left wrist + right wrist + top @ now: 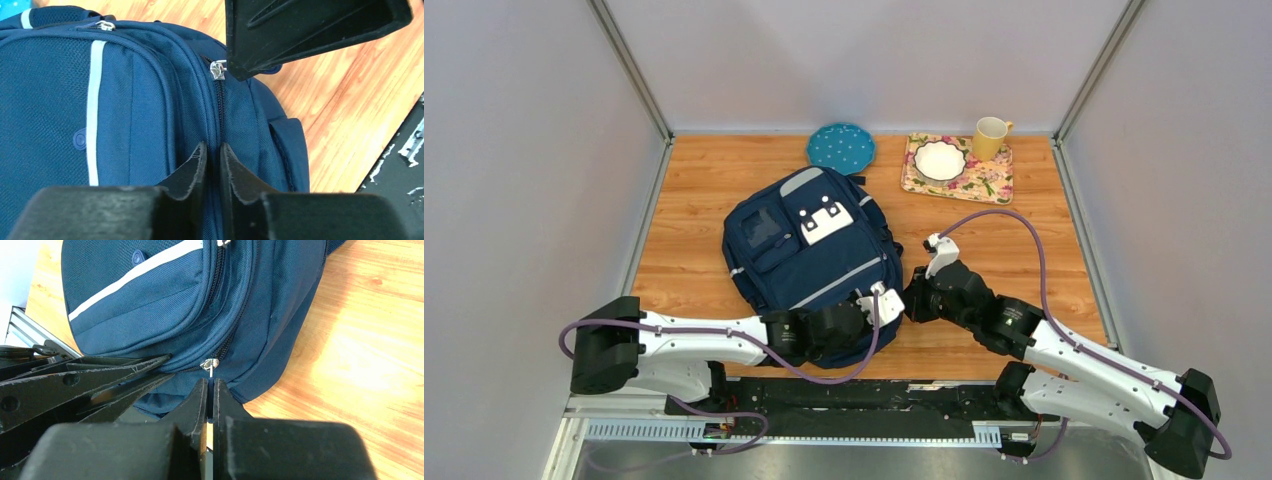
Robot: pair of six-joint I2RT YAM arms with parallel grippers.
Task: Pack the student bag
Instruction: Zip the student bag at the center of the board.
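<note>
The student bag (809, 240) lies flat on the wooden table, a navy backpack with a white patch and pale stripes. My left gripper (892, 302) sits at its near right corner. In the left wrist view the student bag (125, 100) fills the frame and the left gripper (213, 147) is pinched narrowly on the zip seam fabric. A silver zip slider (217, 69) lies just ahead. My right gripper (210, 382) is shut on the pull tab hanging from that slider (209, 363), low on the side of the bag (150, 300). The left fingers (100, 380) press in beside it.
At the back of the table are a teal dotted plate (840, 147), a floral tray (984, 182) holding a white bowl (940, 159), and a yellow mug (990, 137). Grey walls close in on both sides. The metal rail (824, 430) runs along the near edge.
</note>
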